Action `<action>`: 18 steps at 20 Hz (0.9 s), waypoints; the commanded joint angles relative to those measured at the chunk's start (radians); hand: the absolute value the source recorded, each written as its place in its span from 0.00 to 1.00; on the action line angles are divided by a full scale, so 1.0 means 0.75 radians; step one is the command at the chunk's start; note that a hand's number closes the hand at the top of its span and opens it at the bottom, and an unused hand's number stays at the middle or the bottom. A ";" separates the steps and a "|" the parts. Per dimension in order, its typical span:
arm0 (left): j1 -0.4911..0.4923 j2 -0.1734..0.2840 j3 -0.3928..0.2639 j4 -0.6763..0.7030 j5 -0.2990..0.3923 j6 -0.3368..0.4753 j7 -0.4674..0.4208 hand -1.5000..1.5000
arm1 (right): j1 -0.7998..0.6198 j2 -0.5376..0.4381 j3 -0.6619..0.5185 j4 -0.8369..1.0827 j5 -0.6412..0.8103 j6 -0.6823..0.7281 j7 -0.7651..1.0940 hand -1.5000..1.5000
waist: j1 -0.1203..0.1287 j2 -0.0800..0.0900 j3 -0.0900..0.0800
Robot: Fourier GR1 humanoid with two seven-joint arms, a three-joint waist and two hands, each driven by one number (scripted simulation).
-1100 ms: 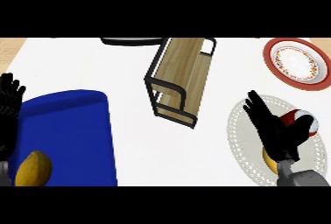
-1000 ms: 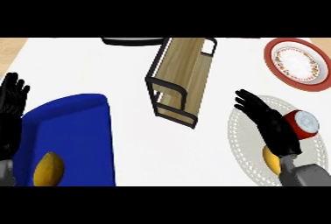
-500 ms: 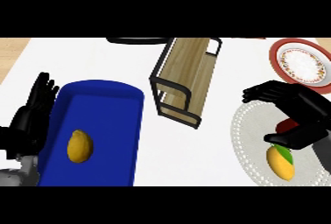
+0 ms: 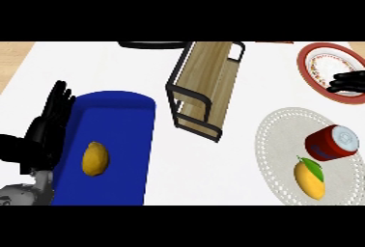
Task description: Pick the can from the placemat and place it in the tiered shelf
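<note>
I saw the red can point(image 4: 333, 142) standing upright on the white placemat point(image 4: 279, 144) at the right, just above an orange fruit with a green leaf point(image 4: 310, 176). My right hand point(image 4: 349, 81) hovered over the red-rimmed plate point(image 4: 311, 62), fingers straight, holding nothing. My left hand point(image 4: 51, 116) rested at the left edge beside a blue tray point(image 4: 121, 144), fingers straight, nothing held. A lemon point(image 4: 95, 158) lay in that tray. The wooden tiered shelf point(image 4: 206, 84) stood mid-worktop point(image 4: 214, 173), which was white.
</note>
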 commanded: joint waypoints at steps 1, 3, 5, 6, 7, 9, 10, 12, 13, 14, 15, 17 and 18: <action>-0.005 -0.019 -0.024 -0.013 -0.006 0.014 0.043 0.50 | -0.084 -0.127 -0.051 -0.074 0.135 0.351 -0.059 0.00 | -0.010 -0.008 0.001; -0.016 -0.005 0.014 0.016 -0.002 0.014 0.024 0.50 | -0.128 -0.162 -0.117 -0.186 0.235 0.329 -0.083 0.00 | -0.025 -0.011 0.003; -0.001 0.003 0.005 -0.011 -0.012 0.014 0.028 0.50 | -0.154 -0.164 -0.155 -0.315 0.371 0.270 -0.083 0.00 | -0.020 -0.017 0.006; -0.006 -0.012 -0.003 0.004 -0.029 0.035 0.025 0.50 | -0.165 -0.170 -0.171 -0.364 0.428 0.258 -0.085 0.00 | -0.025 -0.013 0.005; -0.004 -0.007 -0.016 -0.024 -0.016 0.014 0.047 0.50 | -0.166 -0.160 -0.167 -0.434 0.504 0.234 -0.080 0.00 | -0.018 -0.014 0.007; 0.015 0.012 0.027 -0.022 0.001 0.013 0.042 0.50 | -0.121 -0.145 -0.186 -0.549 0.631 0.215 -0.107 0.00 | -0.024 -0.014 0.007; 0.010 -0.017 0.013 -0.020 -0.028 0.054 0.032 0.50 | -0.090 -0.112 -0.178 -0.621 0.712 0.176 -0.112 0.00 | -0.032 -0.012 0.006; 0.006 -0.029 -0.002 -0.024 -0.006 0.017 0.034 0.50 | -0.047 -0.095 -0.185 -0.677 0.853 0.168 -0.146 0.00 | -0.028 -0.006 0.004; 0.023 -0.051 -0.015 0.004 -0.054 0.056 -0.005 0.50 | 0.009 -0.078 -0.191 -0.707 0.918 0.170 -0.180 0.00 | -0.035 -0.005 0.004; -0.041 -0.014 -0.005 -0.032 -0.048 0.047 0.078 0.50 | 0.009 -0.062 -0.196 -0.701 0.987 0.162 -0.216 0.00 | -0.026 -0.004 0.003; 0.023 -0.008 -0.002 -0.060 -0.032 0.023 0.060 0.50 | 0.079 -0.024 -0.191 -0.727 1.070 0.130 -0.261 0.00 | -0.019 -0.005 0.004; 0.024 -0.012 -0.008 -0.040 -0.040 0.015 0.046 0.50 | 0.127 -0.019 -0.147 -0.823 1.195 0.070 -0.309 0.00 | -0.021 -0.004 0.005; -0.006 -0.036 -0.015 -0.053 -0.070 0.074 0.077 0.50 | 0.133 -0.037 -0.146 -0.812 1.265 0.050 -0.349 0.00 | -0.019 -0.002 0.005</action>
